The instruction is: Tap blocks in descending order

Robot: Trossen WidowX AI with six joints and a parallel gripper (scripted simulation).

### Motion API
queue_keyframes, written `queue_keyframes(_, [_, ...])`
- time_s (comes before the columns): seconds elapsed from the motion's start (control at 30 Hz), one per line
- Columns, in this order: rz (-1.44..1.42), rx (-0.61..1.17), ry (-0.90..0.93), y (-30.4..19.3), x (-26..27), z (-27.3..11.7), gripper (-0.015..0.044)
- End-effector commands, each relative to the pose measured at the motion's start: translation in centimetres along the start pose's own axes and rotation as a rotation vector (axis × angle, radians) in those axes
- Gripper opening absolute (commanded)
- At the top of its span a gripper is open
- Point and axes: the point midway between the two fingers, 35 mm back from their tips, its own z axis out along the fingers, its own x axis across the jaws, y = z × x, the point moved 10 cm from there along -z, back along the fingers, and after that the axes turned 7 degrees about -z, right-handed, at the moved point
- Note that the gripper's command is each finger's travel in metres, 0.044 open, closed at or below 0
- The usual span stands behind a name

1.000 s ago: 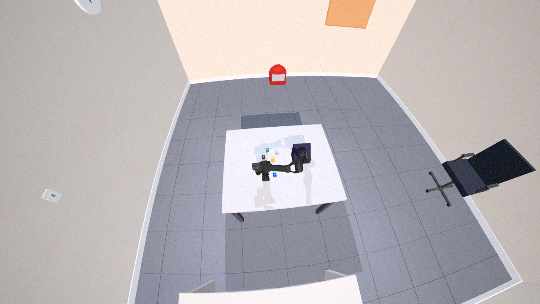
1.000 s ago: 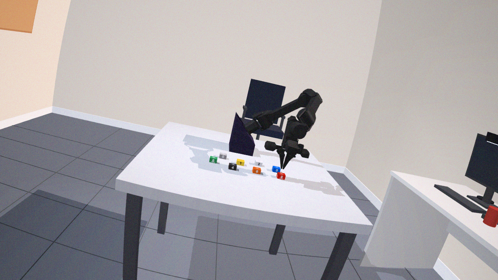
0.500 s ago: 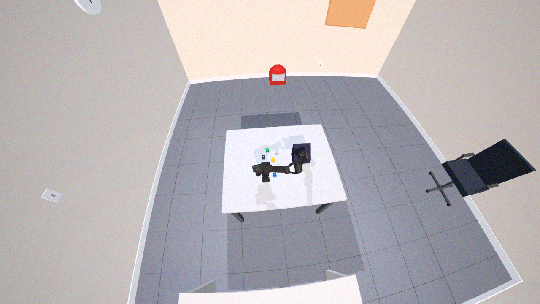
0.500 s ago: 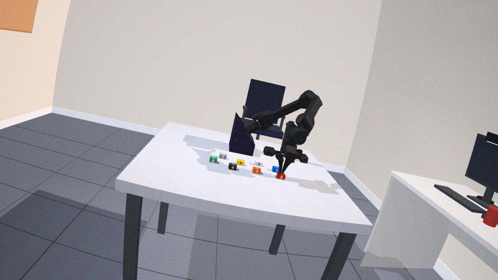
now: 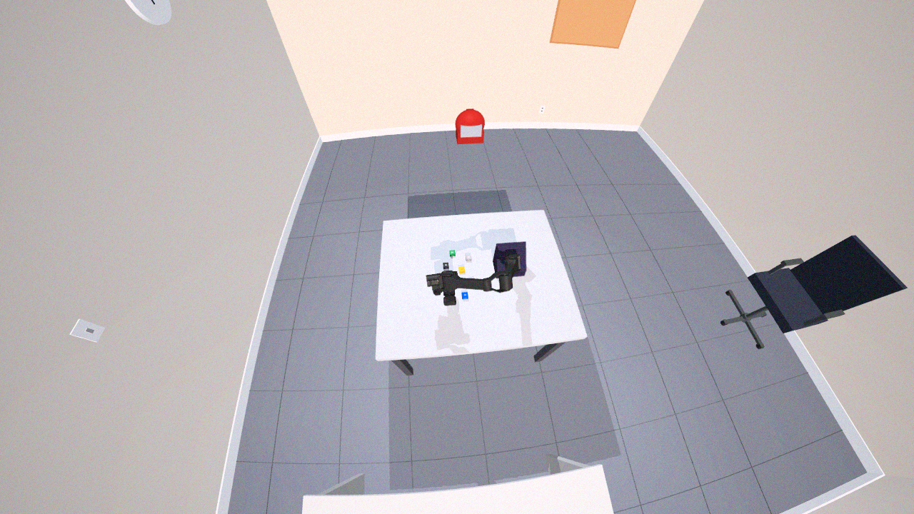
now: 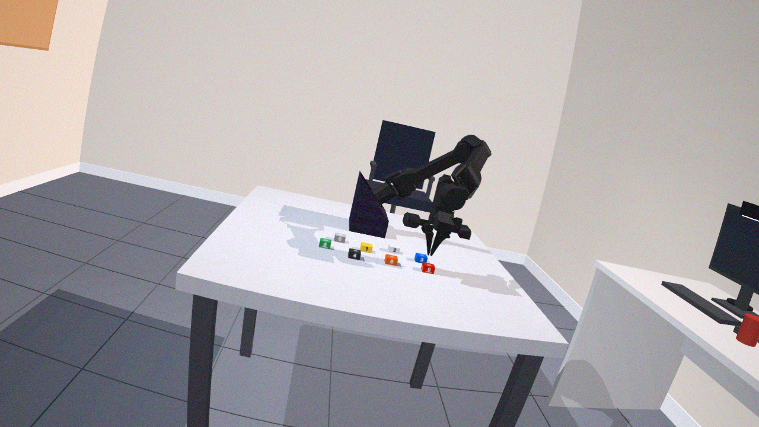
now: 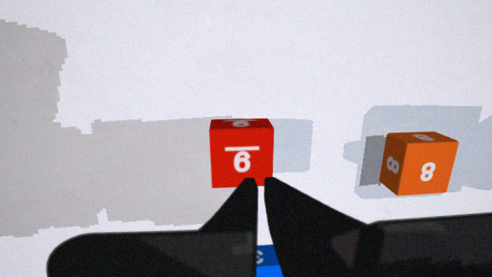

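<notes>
My gripper (image 6: 431,254) (image 7: 258,188) is shut and empty, its tips above the red and blue blocks. The red block (image 6: 427,268) (image 7: 221,165) shows a 6 with a bar above in the wrist view, an upside-down underlined 9. The blue block (image 5: 465,295) (image 6: 420,258) (image 7: 269,271) shows 3 and is partly hidden by the fingers. The orange block (image 6: 391,260) (image 7: 413,177) shows 8. In the exterior view, the black block (image 6: 354,254) shows 4, the white block (image 6: 393,248) 2, the yellow block (image 6: 366,248) 1 and the grey block (image 6: 339,238) 0. The green block's (image 6: 325,244) digit is unclear.
The blocks stand on the white table (image 5: 408,325) (image 6: 297,286). A dark purple angular object (image 5: 500,249) (image 6: 366,214) stands behind them near the arm's base. The arm hides several blocks from the top view. A chair (image 5: 798,287) (image 6: 405,153) stands beyond the table.
</notes>
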Motion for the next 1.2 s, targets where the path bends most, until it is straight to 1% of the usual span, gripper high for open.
queue_keyframes(0.0, [-0.007, -0.011, 0.0, 0.3, 0.0, -3.8, 0.002])
queue_keyframes(0.07, [-0.007, -0.01, 0.001, 0.1, 0.0, -6.8, 0.002])
queue_keyframes(0.13, [-0.007, -0.01, 0.002, 0.0, 0.0, -7.9, 0.002])
queue_keyframes(0.3, [-0.007, -0.01, 0.001, 0.0, -0.3, -7.9, 0.002])
queue_keyframes(0.37, [-0.006, -0.011, -0.004, -0.4, -3.1, -7.9, 0.002])
queue_keyframes(0.43, [-0.006, -0.01, -0.006, -1.4, -7.5, -7.9, 0.002])
queue_keyframes(0.5, [-0.006, -0.009, -0.003, -2.3, -9.9, -7.8, 0.002])
queue_keyframes(0.73, [-0.006, -0.009, -0.002, -2.5, -10.5, -7.8, 0.002])
queue_keyframes(0.8, [-0.006, -0.009, -0.003, -2.3, -10.5, -6.8, 0.002])
queue_keyframes(0.9, [-0.006, -0.01, -0.003, -2.2, -10.5, -2.0, 0.002])
queue_keyframes(0.97, [-0.007, -0.01, 0.0, -2.4, -10.5, 0.0, 0.002])
queue_keyframes(1.17, [-0.007, -0.01, 0.001, -2.4, -10.4, 0.4, 0.002])
